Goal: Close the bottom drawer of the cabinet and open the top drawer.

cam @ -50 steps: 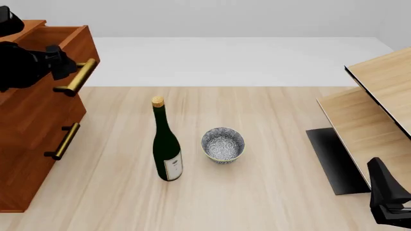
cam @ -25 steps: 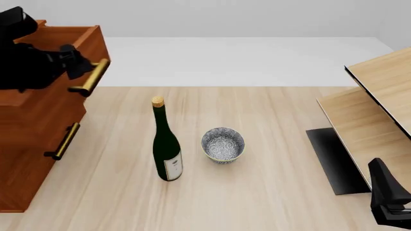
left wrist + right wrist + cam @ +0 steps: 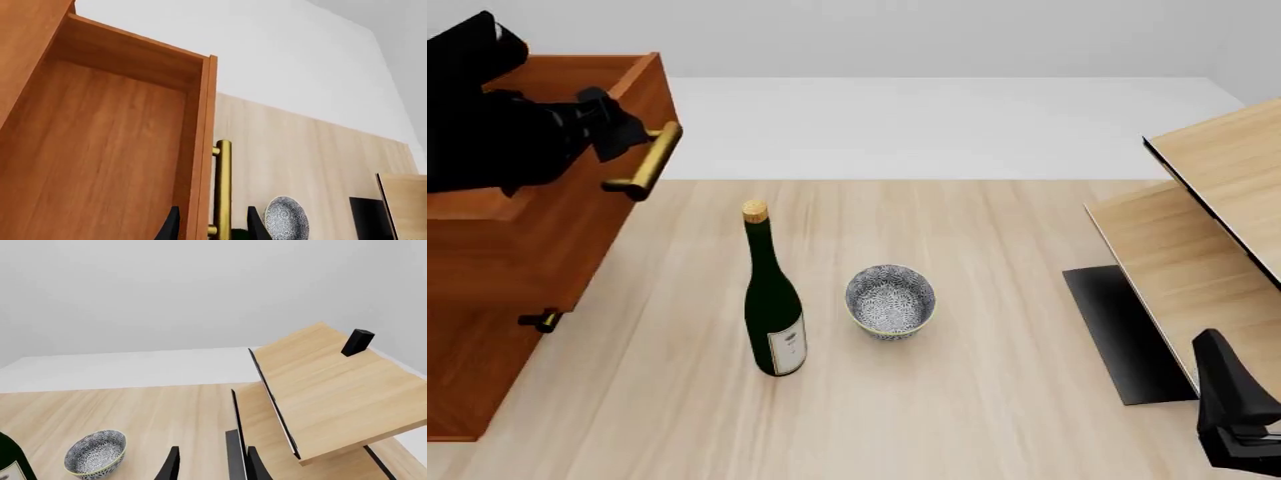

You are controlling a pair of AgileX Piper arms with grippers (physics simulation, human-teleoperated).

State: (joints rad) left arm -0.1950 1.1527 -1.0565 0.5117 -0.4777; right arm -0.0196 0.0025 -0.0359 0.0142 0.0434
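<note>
Pale wood counter (image 3: 988, 400) under a plain white backdrop, with the cabinet (image 3: 481, 330) at its near left corner as the landmark. Counted: one cabinet, one wine bottle (image 3: 773, 300), one patterned bowl (image 3: 890, 300), one pale light-wood piece of furniture (image 3: 1201, 210), two black claws.

Top drawer (image 3: 574, 170) pulled well out from the cabinet front, open and bare inside, brass bar handle (image 3: 647, 160) projecting toward the bottle. Only one end of a lower brass handle (image 3: 541, 321) showing beneath the overhanging drawer; bottom drawer hidden under it in the front view, so open or shut cannot be told.

Bottle upright, well to the right of the cabinet and clear of the drawer's reach; bowl just beside the bottle, farther from the cabinet, not touching it. Wide bare counter between cabinet and bottle, and beyond the bowl toward the light-wood furniture at the opposite edge.

Left claw (image 3: 212, 227) set at the top drawer's front edge, fingertips (image 3: 171, 227) slightly parted with the front panel and brass handle between them, not pinching them. Right claw (image 3: 212, 465) far from the cabinet, near the light-wood furniture, fingers spread a little and holding nothing.
</note>
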